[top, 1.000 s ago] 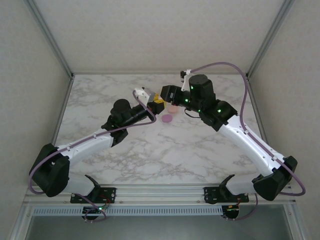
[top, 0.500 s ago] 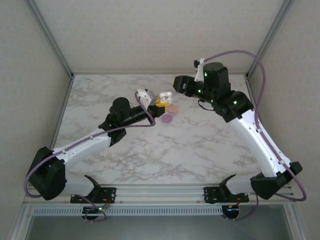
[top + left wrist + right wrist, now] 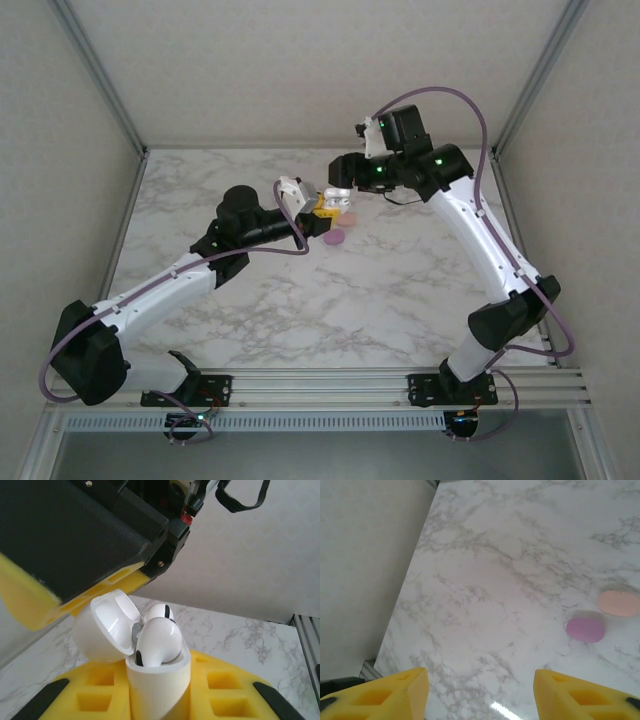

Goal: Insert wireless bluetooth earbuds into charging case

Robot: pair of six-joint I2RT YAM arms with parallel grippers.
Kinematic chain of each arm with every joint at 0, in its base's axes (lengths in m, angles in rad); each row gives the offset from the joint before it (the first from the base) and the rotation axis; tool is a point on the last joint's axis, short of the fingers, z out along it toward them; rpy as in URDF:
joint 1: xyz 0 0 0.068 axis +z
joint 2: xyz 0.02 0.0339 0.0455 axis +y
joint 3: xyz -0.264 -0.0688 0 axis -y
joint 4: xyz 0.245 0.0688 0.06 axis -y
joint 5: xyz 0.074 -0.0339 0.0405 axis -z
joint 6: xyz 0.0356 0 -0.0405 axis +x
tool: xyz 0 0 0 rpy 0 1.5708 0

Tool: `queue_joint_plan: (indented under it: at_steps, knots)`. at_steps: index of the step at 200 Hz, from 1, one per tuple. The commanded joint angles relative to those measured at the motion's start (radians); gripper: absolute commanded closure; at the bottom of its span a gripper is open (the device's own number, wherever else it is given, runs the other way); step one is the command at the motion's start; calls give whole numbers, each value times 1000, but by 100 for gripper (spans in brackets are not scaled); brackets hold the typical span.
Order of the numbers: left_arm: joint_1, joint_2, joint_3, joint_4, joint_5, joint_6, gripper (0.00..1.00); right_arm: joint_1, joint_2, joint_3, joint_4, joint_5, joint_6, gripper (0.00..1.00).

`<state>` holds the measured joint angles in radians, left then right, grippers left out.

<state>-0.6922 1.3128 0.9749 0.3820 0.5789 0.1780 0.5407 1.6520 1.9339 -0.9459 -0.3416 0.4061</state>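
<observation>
White earbuds and case, grey-veined white marble table

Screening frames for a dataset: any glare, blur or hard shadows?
Left wrist view: glossy highlights on the open white case. Right wrist view: one small glare streak on the table near the bottom; soft shadows by the purple oval. Top view: even, diffuse light, no blur.

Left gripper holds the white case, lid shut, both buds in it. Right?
No: the lid is open, tipped back, as the left wrist view shows. The left gripper does hold the white case with both buds in it.
</observation>
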Motion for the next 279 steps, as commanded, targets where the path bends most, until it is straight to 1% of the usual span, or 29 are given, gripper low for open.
queue_joint_plan:
  at_steps: [1,25,53,157,168,181,212,226,237,256,279]
  knots:
    - [-6,-30,30,-13,12,18,93,-5,12,46,-81,-77,-63,42]
    - [-6,-30,27,-9,-22,8,93,-6,-3,28,-97,-85,-78,44]
    - [-6,-27,20,15,-49,-12,93,-8,-41,-18,-72,-89,-77,45]
    - [-6,-15,20,42,-77,-54,93,-15,-99,-87,-48,-80,-69,46]
    - [-6,-14,24,28,-81,-54,93,-16,-105,-94,-46,-53,-65,45]
    - [-6,-9,29,3,-88,-56,92,-17,-118,-108,-40,6,-56,45]
    - [-6,21,36,-71,-117,-92,92,-27,-190,-199,12,219,-14,42]
    - [-6,45,37,-105,-133,-129,92,-38,-233,-259,53,286,8,40]
    - [-6,72,50,-148,-139,-166,92,-50,-266,-310,84,331,28,35]
    - [-6,135,88,-243,-135,-235,92,-74,-322,-396,135,376,60,32]
    - [-6,220,111,-307,-115,-325,93,-114,-375,-474,175,385,100,30]
